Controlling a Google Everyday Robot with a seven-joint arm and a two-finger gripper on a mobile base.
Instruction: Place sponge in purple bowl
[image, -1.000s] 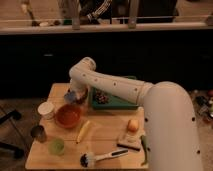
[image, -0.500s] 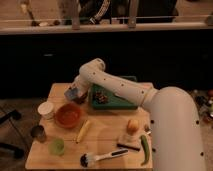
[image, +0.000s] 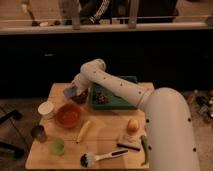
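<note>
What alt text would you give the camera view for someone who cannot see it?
A white robot arm reaches across a wooden table, its gripper holding a blue-grey sponge beside a purple bowl. Nearby sit an orange bowl, white cup and green tray.

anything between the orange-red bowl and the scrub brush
In the camera view, a banana lies between the orange-red bowl and the scrub brush. The hand is behind the bowl.
</note>
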